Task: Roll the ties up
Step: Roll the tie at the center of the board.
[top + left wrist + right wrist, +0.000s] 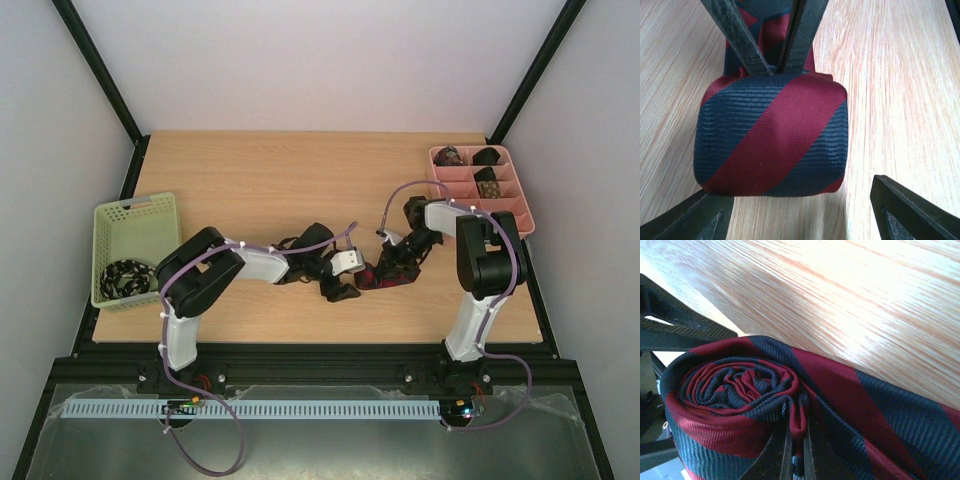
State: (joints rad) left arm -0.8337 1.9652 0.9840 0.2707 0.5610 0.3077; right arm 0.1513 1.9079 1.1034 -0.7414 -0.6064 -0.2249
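The dark red tie with navy stripes (383, 276) lies at the table's middle right, wound into a fist-sized coil (771, 140). My right gripper (796, 452) is shut on a fold of fabric at the coil's outer layer (740, 390); its two fingers (742, 37) show pinched together at the top of the left wrist view. My left gripper (792, 200) is open, its jaws standing wide on either side of the coil's near end. In the top view the left gripper (347, 272) and the right gripper (396, 262) meet at the tie.
A pale green mesh basket (150, 212) at the left edge holds a black-white tie coil (126, 278). A pink divided tray (512, 215) at the back right holds three rolled ties (488, 183). The left gripper's finger (675, 322) crosses the right wrist view.
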